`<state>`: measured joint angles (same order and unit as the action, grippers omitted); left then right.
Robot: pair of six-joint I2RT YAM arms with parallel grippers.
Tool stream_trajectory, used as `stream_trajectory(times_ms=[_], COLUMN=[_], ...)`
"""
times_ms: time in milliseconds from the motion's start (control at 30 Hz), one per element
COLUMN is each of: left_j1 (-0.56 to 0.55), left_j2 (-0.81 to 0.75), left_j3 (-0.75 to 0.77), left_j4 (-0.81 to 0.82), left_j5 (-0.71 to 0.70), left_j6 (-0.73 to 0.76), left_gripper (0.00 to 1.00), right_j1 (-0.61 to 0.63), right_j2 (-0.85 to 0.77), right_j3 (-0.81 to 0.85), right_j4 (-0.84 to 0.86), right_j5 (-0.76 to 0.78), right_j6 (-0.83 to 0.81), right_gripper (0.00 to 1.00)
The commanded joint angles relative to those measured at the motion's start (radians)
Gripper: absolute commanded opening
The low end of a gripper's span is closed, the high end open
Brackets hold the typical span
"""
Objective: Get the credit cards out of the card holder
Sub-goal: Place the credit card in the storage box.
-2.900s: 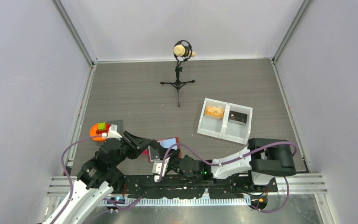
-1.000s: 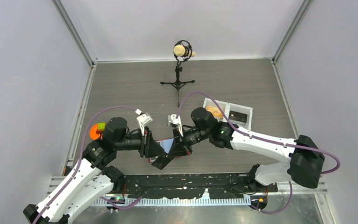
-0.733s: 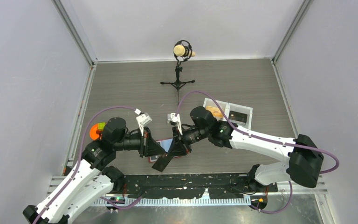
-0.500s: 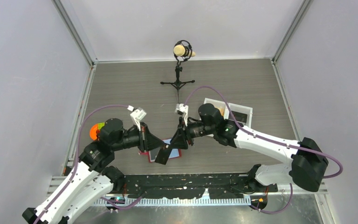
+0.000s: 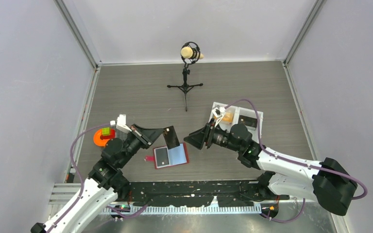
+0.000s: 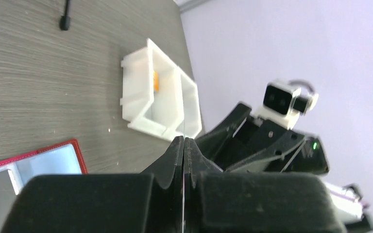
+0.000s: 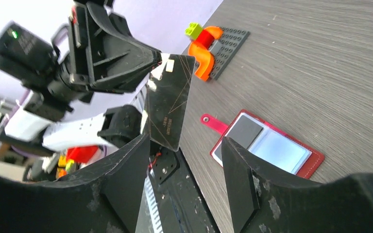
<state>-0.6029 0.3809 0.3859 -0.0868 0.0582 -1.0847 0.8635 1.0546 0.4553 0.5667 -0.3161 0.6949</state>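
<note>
Left gripper (image 5: 162, 132) clamps one dark grey credit card (image 5: 171, 137) edgewise; open card holder (image 5: 177, 156) lies below it; right gripper (image 5: 190, 139), opposite, stands open.

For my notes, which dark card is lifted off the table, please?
The card pinched in the left pincer; another card lies in the open red holder.

Grey wood-grain table (image 5: 141, 92) — on it an open red holder (image 5: 177, 154), white tray (image 6: 138, 106), mic stand (image 5: 185, 87) and orange block (image 5: 98, 138), all apart.
</note>
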Motion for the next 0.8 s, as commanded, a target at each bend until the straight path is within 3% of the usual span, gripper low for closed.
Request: stream_trajectory(times_ms=[0, 300, 767], left_j1=[-0.001, -0.020, -0.028], left_j2=[-0.037, 0.002, 0.092], left_j3=[-0.118, -0.205, -0.231], left_j4=[0.283, 0.400, 0.480], left_j5=[-0.233, -0.410, -0.453], left_j6=[-0.268, -0.409, -0.473], left_gripper=[0.00, 0.00, 0.00], right_j1=[-0.002, -0.001, 0.036], right_j2=[0.015, 0.176, 0.426], right_j3=[-0.064, -0.057, 0.055], right_j4=[0.241, 0.437, 0.635], right_j5=[0.185, 0.243, 0.251], right_j6=[0.172, 0.308, 0.388], right_gripper=[0.63, 0.59, 0.49])
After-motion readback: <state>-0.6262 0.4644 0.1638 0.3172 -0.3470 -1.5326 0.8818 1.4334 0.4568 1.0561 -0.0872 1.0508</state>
